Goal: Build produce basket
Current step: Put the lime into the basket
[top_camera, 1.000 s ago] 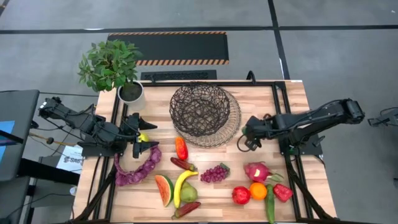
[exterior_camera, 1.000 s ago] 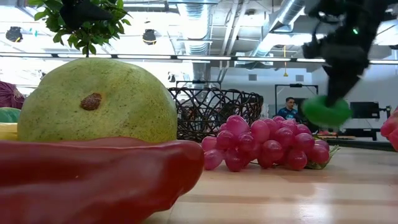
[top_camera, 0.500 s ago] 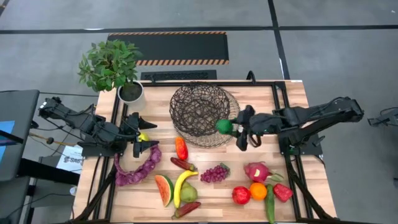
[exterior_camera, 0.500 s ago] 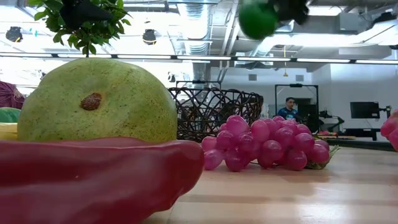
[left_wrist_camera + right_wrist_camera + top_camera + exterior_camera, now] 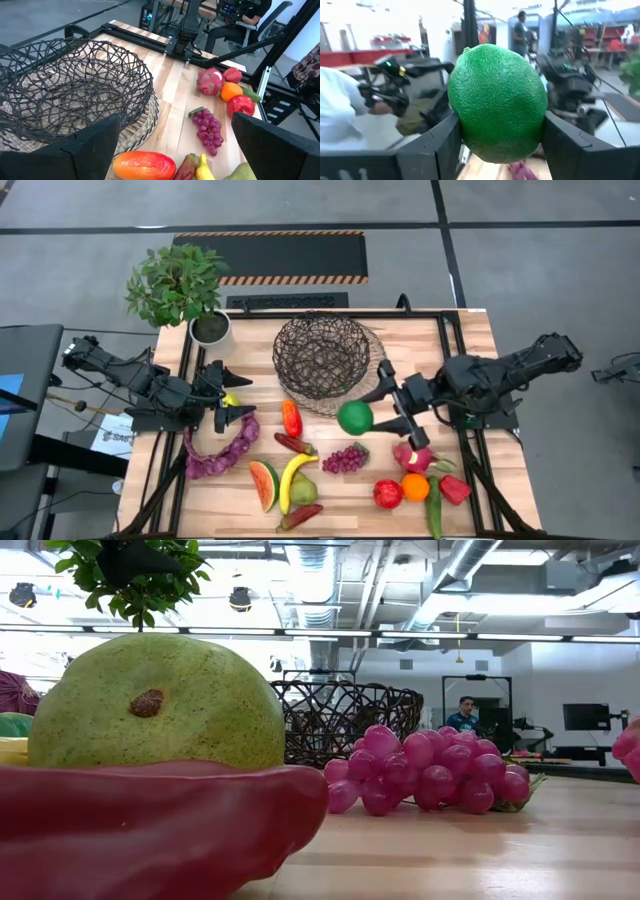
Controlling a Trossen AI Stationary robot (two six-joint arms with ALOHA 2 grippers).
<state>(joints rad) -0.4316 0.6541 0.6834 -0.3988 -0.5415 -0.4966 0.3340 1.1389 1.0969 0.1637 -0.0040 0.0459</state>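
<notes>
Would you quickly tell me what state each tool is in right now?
Left tool: open, holding nothing, beside the purple string.
Right tool: closed on the green fruit, near the basket.

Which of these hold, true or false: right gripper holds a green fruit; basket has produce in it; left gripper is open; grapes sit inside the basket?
1. The right gripper is shut on the round green fruit. True.
2. The dark woven wire basket already holds produce. False: it looks empty.
3. The left gripper is open, holding nothing. True.
4. The purple grape bunch lies in the basket. False: it lies on the wooden table.
</notes>
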